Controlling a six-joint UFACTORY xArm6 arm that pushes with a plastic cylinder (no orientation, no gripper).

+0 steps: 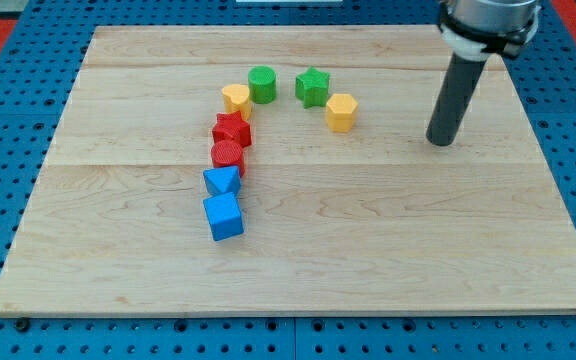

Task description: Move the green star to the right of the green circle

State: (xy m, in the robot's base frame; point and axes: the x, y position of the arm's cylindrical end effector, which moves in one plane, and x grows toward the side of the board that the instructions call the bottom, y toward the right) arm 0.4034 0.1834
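My tip (440,142) stood on the surface (368,250), holding nothing; the green star (313,87) lay to its left, beside the green circle (262,84).

rod: dark grey, straight, round | collar: white ring, black housing above | my tip (440,141): blunt

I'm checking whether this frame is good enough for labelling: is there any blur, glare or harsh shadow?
Camera view: evenly lit, no glare on the wooden board; the green star and green circle are sharp; my tip, right of the blocks, casts only a faint shadow; the arm's top is cropped.
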